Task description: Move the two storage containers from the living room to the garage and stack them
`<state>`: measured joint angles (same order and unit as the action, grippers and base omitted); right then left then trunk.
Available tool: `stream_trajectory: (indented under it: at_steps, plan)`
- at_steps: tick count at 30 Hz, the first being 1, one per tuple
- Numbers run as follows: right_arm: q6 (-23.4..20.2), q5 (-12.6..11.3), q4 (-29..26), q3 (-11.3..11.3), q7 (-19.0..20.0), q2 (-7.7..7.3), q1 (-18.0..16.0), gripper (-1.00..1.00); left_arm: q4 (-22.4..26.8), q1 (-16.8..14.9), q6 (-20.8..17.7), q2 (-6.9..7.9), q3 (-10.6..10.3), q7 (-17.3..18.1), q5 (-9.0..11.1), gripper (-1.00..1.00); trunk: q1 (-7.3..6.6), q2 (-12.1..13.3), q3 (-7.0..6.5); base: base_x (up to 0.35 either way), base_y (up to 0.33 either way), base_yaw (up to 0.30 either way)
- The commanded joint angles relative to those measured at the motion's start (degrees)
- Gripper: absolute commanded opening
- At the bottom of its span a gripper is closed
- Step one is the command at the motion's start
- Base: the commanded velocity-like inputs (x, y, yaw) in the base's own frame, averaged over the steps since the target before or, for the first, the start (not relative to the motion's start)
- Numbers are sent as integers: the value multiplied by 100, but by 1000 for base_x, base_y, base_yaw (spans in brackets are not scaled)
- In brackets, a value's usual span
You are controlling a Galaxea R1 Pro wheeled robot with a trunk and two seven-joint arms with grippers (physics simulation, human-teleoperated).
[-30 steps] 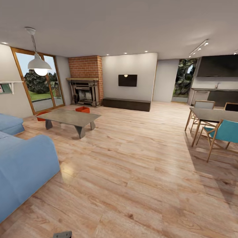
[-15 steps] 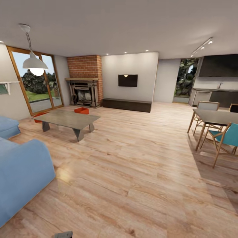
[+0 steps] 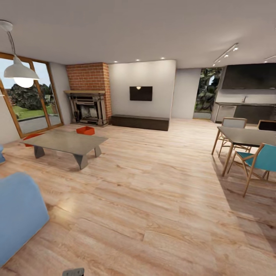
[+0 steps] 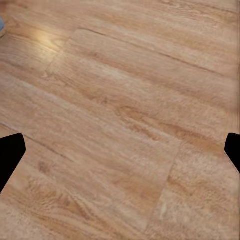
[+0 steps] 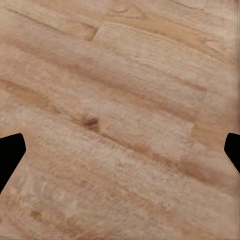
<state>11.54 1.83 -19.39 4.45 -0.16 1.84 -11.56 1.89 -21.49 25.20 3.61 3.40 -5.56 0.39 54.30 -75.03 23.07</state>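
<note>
Sofa: the blue sofa (image 3: pixel 17 214) fills the near left corner of the head view, on the plank floor (image 3: pixel 153 199) of the living room.
First bin: a red-orange storage bin (image 3: pixel 31 135) peeks out behind the far left end of the low grey worktop (image 3: pixel 63 141), on the floor near the glass door (image 3: pixel 28 101); mostly hidden.
Second bin: the other red-orange bin (image 3: pixel 85 130) sits on the floor just past the worktop's far right edge, in front of the brick fireplace (image 3: pixel 87 94). Its long axis looks roughly crosswise to the head view, though it is too small to be sure.
Direction: both bins lie well ahead and to the left, beyond the worktop; the robot's left side is the nearer one.
Left tool: the left tool (image 4: pixel 120 155) points down at bare planks, its fingers spread wide and holding nothing.
Right tool: the right tool (image 5: pixel 120 155) is likewise spread wide over bare planks, empty.
Right side: a dining table (image 3: pixel 247 135) with a blue chair (image 3: pixel 257 161) stands well apart from the bins.
Judgement: neither bin is within reach; the base probably needs to drive forward-left around the worktop.
</note>
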Motion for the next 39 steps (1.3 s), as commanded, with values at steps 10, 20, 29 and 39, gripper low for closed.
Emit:
stream_trajectory:
  at_steps: [10,20,29,39]
  plan:
    - [20,22,5,3,-2,0,-4,100,-8,-4,20,-2,29,5,1,100,3,-3,6,347,0,-20]
    - [21,19,5,3,-2,0,-4,100,-5,-4,20,-246,31,4,-13,100,3,-3,6,347,0,0]
    - [20,22,5,9,-2,-1,-4,100,-4,-4,17,-254,30,8,-13,100,3,-3,6,347,0,0]
    - [13,33,45,20,19,7,102,100,-12,84,9,-352,22,23,-12,100,3,-3,6,208,0,0]
